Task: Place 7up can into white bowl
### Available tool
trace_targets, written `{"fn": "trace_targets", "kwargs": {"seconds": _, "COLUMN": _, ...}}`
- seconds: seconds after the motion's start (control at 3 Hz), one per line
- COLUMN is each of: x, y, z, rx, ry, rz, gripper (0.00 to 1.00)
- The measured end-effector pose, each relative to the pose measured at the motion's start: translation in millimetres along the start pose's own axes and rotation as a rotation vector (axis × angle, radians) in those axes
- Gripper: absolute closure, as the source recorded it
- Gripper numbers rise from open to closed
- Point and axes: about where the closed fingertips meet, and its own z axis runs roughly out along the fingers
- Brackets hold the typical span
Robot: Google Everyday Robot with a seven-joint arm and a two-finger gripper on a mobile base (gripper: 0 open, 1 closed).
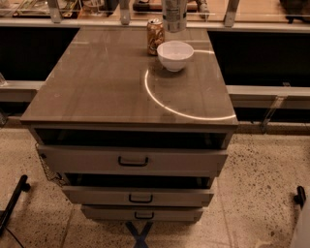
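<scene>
The 7up can [174, 15], silvery with greenish markings, hangs upright in the air at the top edge of the camera view, just above and behind the white bowl [175, 55]. Its top is cut off by the frame edge. My gripper holds the can from the side and is itself out of view past the top edge. The bowl stands empty on the far right part of the table top [106, 87].
An orange-brown can [155, 36] stands right beside the bowl on its left. A bright arc of reflected light [160, 101] lies on the table top. Below the table top are three drawers [133, 161], all slightly open. A rail with posts [125, 14] runs behind the table.
</scene>
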Motion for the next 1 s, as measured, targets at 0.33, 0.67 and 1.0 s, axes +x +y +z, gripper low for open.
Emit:
{"fn": "trace_targets", "kwargs": {"seconds": 0.33, "x": 17.3, "y": -19.4, "z": 25.6, "rx": 0.073, "ry": 0.034, "rz": 0.047, "gripper": 1.00}}
{"fn": "trace_targets", "kwargs": {"seconds": 0.67, "x": 17.3, "y": -19.3, "z": 25.7, "rx": 0.073, "ry": 0.034, "rz": 0.047, "gripper": 1.00}}
{"fn": "trace_targets", "kwargs": {"seconds": 1.0, "x": 18.0, "y": -29.2, "z": 31.3, "rx": 0.103, "ry": 0.009, "rz": 0.046, "gripper": 1.00}}
